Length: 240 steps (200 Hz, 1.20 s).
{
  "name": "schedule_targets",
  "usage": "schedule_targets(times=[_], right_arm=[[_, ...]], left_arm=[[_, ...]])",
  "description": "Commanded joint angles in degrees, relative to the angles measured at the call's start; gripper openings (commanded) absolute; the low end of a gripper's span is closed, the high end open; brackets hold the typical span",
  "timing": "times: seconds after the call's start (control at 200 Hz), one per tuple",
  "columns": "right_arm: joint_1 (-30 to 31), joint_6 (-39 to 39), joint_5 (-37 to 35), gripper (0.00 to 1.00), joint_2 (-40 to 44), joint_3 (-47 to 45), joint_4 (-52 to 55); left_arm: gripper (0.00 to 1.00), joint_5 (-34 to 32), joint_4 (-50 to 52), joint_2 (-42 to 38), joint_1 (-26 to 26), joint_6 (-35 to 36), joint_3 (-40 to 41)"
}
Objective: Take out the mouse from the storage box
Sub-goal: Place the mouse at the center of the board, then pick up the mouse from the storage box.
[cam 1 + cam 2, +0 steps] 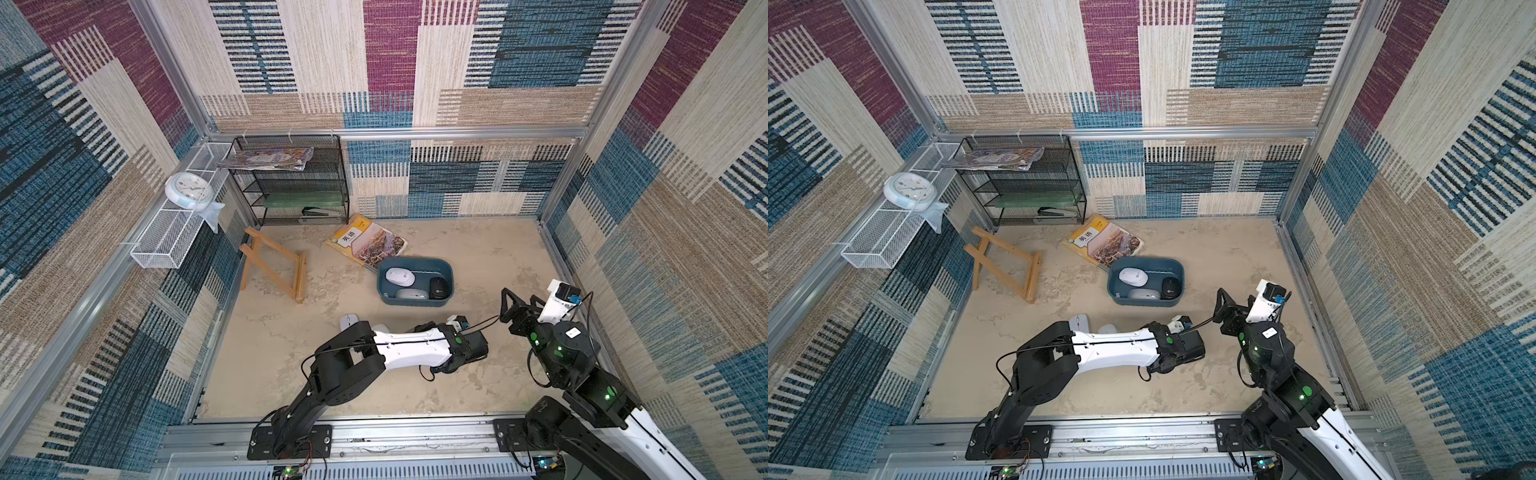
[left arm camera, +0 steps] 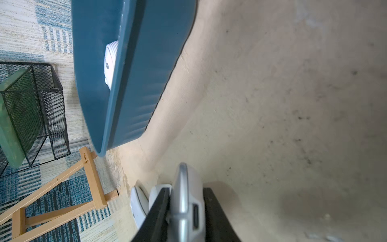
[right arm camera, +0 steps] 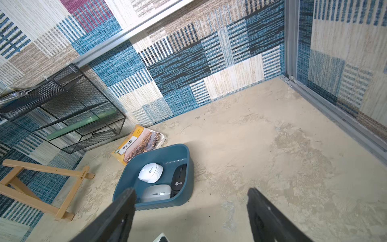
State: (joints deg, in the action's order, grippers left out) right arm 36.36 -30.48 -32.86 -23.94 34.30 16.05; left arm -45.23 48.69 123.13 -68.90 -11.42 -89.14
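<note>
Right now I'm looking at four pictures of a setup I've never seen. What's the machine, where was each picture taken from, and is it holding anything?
These are two robot arms mounted at the edge of the table. Two pictures look down from two overhead cameras; the others come from a camera on each wrist. On the table sit a teal storage box holding a white mouse, a black mouse and a grey mouse, plus a book and a wooden easel. The left arm's two fingers have a silver mouse between them, outside the box; whether gripped, I cannot tell. The right arm's fingers stand wide apart, empty.
</note>
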Motion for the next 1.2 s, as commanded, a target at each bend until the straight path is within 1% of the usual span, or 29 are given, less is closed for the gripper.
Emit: schedule_targets(times=[0.0, 0.2, 0.356, 0.611, 0.816, 0.952, 1.062, 1.197], right_arm=[[0.01, 1.62, -1.68, 0.87, 0.08, 0.85, -0.15], [0.01, 2.68, -2.17, 0.87, -0.01, 1.42, -0.58], [0.03, 3.19, -2.12, 0.88, -0.56, 1.44, -0.94], [0.03, 3.49, -1.79, 0.89, -5.01, 3.08, -0.17], [0.03, 3.82, -1.09, 0.9, -8.13, 4.14, -1.49], [0.03, 4.28, 1.31, 0.91, -13.5, 5.5, -2.57], [0.03, 4.96, 3.88, 0.91, -20.29, 7.92, -2.89], [-0.08, 7.58, 7.65, 0.92, -30.82, 12.11, -3.58]], left_arm=[[0.4, 1.93, -1.18, 0.2, -0.27, -0.18, 0.68], [0.59, 6.33, -4.04, -2.32, -0.71, -0.01, 2.72], [0.7, 9.8, -7.11, -6.57, -0.71, -0.09, 5.36], [0.79, 11.91, -14.41, -17.12, -0.69, -2.1, 13.43], [0.83, 11.93, -22.03, -29.59, -0.4, -3.38, 23.38], [0.86, 11.23, -26.85, -40.44, 1.05, -5.02, 31.31], [0.89, 12.34, -29.21, -49.92, 4.4, -6.73, 37.53], [0.92, 15.93, -29.51, -61.35, 11.11, -8.84, 44.08]])
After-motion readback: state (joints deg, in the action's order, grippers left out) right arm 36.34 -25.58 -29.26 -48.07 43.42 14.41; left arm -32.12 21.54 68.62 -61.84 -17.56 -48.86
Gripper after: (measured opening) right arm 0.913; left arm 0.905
